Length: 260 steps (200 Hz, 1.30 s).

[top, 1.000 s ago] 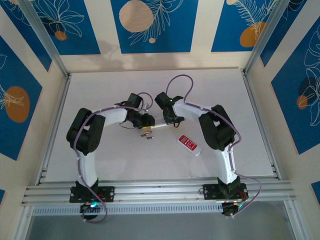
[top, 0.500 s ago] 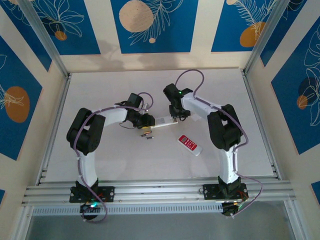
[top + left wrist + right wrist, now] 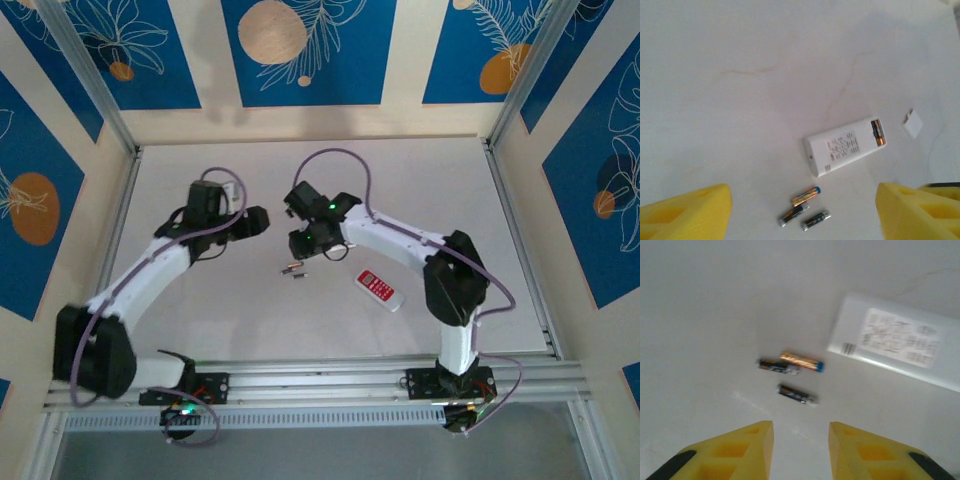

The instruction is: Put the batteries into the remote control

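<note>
**Both grippers empty, three batteries loose beside the open remote**

Left gripper (image 3: 255, 222) is out to the left of the work, jaws wide apart with nothing in them. My read is that it's still drawing back, up and clear of the other arm, and its camera gets the whole layout from there.

Right gripper (image 3: 801, 445) hangs over the batteries (image 3: 796, 395). Its jaws are partly apart and empty, with the gap pointing at the loose ones. That looks like a pick setup, not a grip yet.

Layout:
- The three batteries lie flat mid-bench (image 3: 450, 180). Two are about touching and the third is just apart.
- The remote (image 3: 840, 149) lies just beside them without touching, back up with the label showing.
- The bay (image 3: 878, 133) at one end is open, with one battery already seated in it.
- A small white piece (image 3: 912, 124) lies past that end, apart from the remote. It's probably the bay cover, set aside so the bay stays reachable.
- A second remote (image 3: 380, 290), red face up, lies to the right of the batteries. I don't think it's involved.

Battery look:
- All are slim, short cylinders, much shorter than the remote.
- One has a gold wrap with a blue end.
- The other two are dark with silvery ends.
- The seated one shows gold-orange.
- The plus ends are too small to tell.

Handling guess: lying flat they'll roll, so the jaws should close across the body. The touching pair needs care, since grabbing one could nudge the other.
</note>
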{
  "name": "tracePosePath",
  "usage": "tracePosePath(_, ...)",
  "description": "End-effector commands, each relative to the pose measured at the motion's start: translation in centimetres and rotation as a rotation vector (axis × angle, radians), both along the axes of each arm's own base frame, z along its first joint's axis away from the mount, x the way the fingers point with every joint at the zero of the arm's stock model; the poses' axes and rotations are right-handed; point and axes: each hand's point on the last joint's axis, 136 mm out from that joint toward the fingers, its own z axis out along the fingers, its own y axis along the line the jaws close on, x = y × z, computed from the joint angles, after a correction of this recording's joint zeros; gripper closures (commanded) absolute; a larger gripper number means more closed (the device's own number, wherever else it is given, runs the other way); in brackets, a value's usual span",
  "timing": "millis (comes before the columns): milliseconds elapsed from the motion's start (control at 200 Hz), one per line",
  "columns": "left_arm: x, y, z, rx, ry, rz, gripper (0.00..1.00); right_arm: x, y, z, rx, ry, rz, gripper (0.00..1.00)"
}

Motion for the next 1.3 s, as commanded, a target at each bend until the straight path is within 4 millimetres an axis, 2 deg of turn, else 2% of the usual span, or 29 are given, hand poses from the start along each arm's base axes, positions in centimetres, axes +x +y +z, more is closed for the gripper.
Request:
tracePosePath(0,-2.1,3.0,-0.7,0.057,-0.009,0.082,0.19,-2.1,1.5,-2.0,-0.026,0.061,0.232,0.62)
tracePosePath(95,-3.4,3.5,-0.4,0.044,-0.049,0.081,0.13,-2.0,1.2,-4.1,-0.120,0.037,0.352,0.56)
tracePosePath(205,-4.1,3.3,-0.5,0.021,-0.061,0.070,0.09,-1.9,1.3,-5.6,-0.169,0.051,0.441,0.51)
tracePosePath(375,-4.2,3.3,-1.2,0.031,-0.046,0.060,0.07,-2.2,2.0,-7.3,-0.182,0.093,0.502,0.51)
tracePosePath(490,-4.0,3.1,-1.5,0.029,-0.038,0.054,0.07,-2.2,1.7,-8.3,-0.223,0.099,0.506,0.52)
tracePosePath(730,-3.5,2.7,-2.3,0.024,-0.020,0.041,0.07,-2.2,1.0,-8.2,-0.232,0.071,0.498,0.56)
tracePosePath(790,-3.4,2.5,-2.2,0.017,-0.020,0.033,0.07,-1.6,1.2,-7.3,-0.223,0.057,0.449,0.56)
tracePosePath(850,-3.3,2.4,-2.1,0.012,-0.020,0.030,0.07,-0.3,1.3,-5.5,-0.188,0.025,0.339,0.56)
tracePosePath(890,-3.3,2.3,-2.0,0.009,-0.025,0.026,0.07,0.8,1.2,-3.9,-0.158,0.008,0.181,0.57)
tracePosePath(975,-3.1,2.2,-1.6,0.001,-0.037,0.028,0.06,1.2,-0.7,-0.8,-0.077,0.107,-0.313,0.57)
tracePosePath(1025,-3.0,2.1,-1.5,-0.002,-0.042,0.025,0.06,0.7,-0.5,0.1,0.050,0.192,-0.547,0.57)
tracePosePath(1090,-2.9,2.0,-1.2,-0.010,-0.048,0.019,0.06,-0.5,-1.4,-0.7,0.125,0.303,-0.836,0.58)
tracePosePath(1145,-2.8,1.7,-1.1,-0.018,-0.054,0.007,0.04,-1.6,-2.0,-2.1,0.114,0.418,-1.027,0.59)
tracePosePath(1235,-2.8,1.4,-0.8,-0.026,-0.062,-0.015,0.00,-2.6,-2.3,-4.1,0.024,0.561,-1.158,0.64)
tracePosePath(1295,-2.8,1.2,-0.8,-0.028,-0.067,-0.028,0.00,-2.8,-1.8,-5.3,-0.017,0.635,-1.179,0.68)
